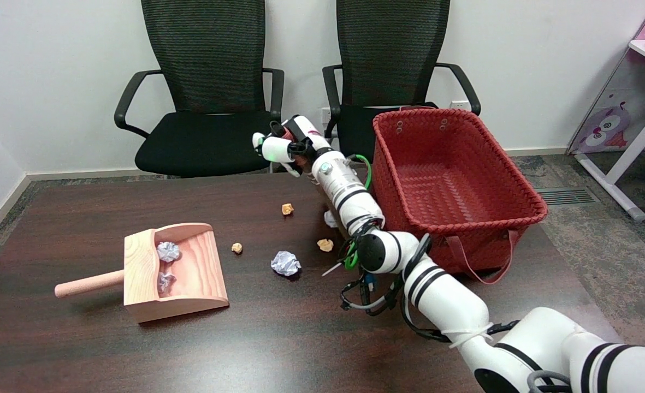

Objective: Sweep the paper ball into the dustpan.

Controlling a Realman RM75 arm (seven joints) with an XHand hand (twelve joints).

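The dark wooden bench [278,338] spreads below and toward the camera from the robot hand, carrying everything that follows. Two black mesh chairs stand behind it: one [205,82] up and to the left of the robot hand, the other [393,60] up and to its right. A red woven basket [453,180] sits just to the right of the robot hand and its forearm, at the bench's far right part.

The right arm [442,295] reaches in from the lower right and stretches up across the bench toward its far edge. At its end the robot hand [281,143] hangs in the air past the far edge, in front of the chair seats; its fingers look curled in together, and whether anything is inside them I cannot tell.

A wooden dustpan [191,273] with a round handle lies well below and to the left of the robot hand, mouth facing right, with two small white paper wads [167,251] inside.

The white paper ball [285,263] rests on the bench well below the robot hand, between the dustpan and the arm, apart from both. Another white wad [330,219] shows partly from behind the forearm. Three small tan wads lie scattered below the robot hand: one [287,208] nearest it, one [325,245] beside the arm's elbow, one [237,248] nearer the dustpan.
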